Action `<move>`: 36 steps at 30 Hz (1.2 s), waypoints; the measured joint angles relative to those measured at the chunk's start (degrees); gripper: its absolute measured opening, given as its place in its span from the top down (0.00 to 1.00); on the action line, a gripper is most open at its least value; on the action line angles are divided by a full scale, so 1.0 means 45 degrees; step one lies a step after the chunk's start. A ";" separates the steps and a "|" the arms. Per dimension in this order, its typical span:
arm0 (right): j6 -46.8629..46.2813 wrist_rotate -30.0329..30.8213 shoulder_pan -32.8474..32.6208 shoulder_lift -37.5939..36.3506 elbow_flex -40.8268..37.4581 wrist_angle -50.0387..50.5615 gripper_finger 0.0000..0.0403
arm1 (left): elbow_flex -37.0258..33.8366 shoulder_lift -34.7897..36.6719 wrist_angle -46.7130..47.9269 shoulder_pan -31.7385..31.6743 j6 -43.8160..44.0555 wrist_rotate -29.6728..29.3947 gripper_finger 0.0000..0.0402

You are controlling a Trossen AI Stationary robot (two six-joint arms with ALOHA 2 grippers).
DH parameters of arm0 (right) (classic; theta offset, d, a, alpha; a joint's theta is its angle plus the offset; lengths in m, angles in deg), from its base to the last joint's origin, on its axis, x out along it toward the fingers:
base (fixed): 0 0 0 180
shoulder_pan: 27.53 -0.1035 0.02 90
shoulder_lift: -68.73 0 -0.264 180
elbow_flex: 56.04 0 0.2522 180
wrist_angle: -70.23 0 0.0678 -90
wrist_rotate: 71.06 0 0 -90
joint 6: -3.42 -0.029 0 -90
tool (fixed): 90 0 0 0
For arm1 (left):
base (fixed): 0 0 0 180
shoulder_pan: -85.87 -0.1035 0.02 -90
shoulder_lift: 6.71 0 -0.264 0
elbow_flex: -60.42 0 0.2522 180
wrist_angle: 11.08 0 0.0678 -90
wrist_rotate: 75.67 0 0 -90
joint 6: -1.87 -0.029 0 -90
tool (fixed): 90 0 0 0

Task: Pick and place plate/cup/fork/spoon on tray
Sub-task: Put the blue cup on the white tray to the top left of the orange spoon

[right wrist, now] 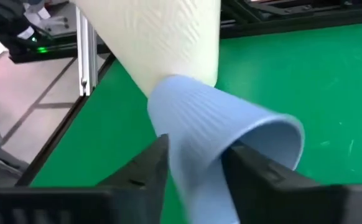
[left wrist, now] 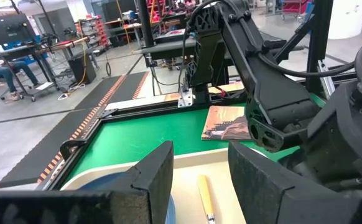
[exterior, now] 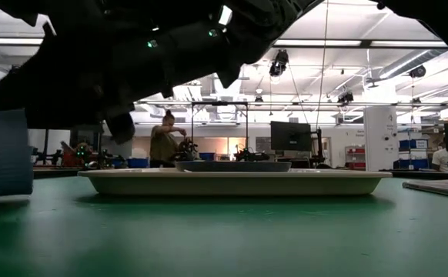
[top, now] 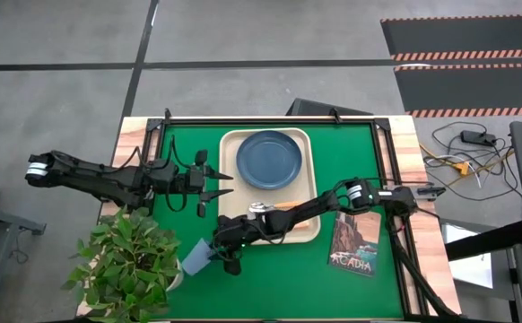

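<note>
While tilted, the cup [right wrist: 218, 130] sits with its wall between the right tool's [right wrist: 193, 171] fingers.

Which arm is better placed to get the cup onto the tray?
Right: the right gripper already straddles the cup's wall beside the tray; the left gripper hovers open at the tray's edge.

cup [exterior: 5, 154] cropped, fork unseen, spoon [top: 259, 208] half-hidden

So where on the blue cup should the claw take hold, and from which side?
Across the ribbed side wall, at the open rim. The cup leans against a white pot beside the plant, so come from the open mat side, as the right claw does, one finger inside the mouth and one outside. The left claw waits open by the tray.
</note>
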 joint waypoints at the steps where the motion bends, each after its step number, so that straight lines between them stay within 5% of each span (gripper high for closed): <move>1: 0.0118 -0.0007 -0.0002 0.0000 0.0000 0.0003 0.72 | 0.0000 0.0000 -0.0003 0.0000 0.0000 -0.0001 0.66; 5: 0.0656 -0.0032 -0.0002 -0.0005 0.0000 0.0024 0.94 | 0.0000 0.0000 -0.0005 0.0000 0.0000 0.0000 0.66; 7: 0.0766 -0.0027 -0.0002 -0.0105 0.0000 0.0117 0.96 | 0.0000 0.0000 -0.0005 0.0000 0.0000 0.0000 0.66; 18: 0.4086 -0.0047 -0.0218 -0.3226 0.0000 0.6221 0.98 | 0.0000 0.0000 -0.0007 0.0000 0.0000 0.0000 0.66; 24: 0.5965 0.2822 -0.0395 -0.4975 0.0000 1.0134 0.98 | 0.0000 0.0000 -0.0133 0.0000 0.0000 -0.0003 0.66; 36: 0.7014 0.3510 0.0299 -0.4210 -0.0010 1.1160 0.98 | 0.0005 0.0000 -0.0126 0.0000 0.0000 0.0000 0.66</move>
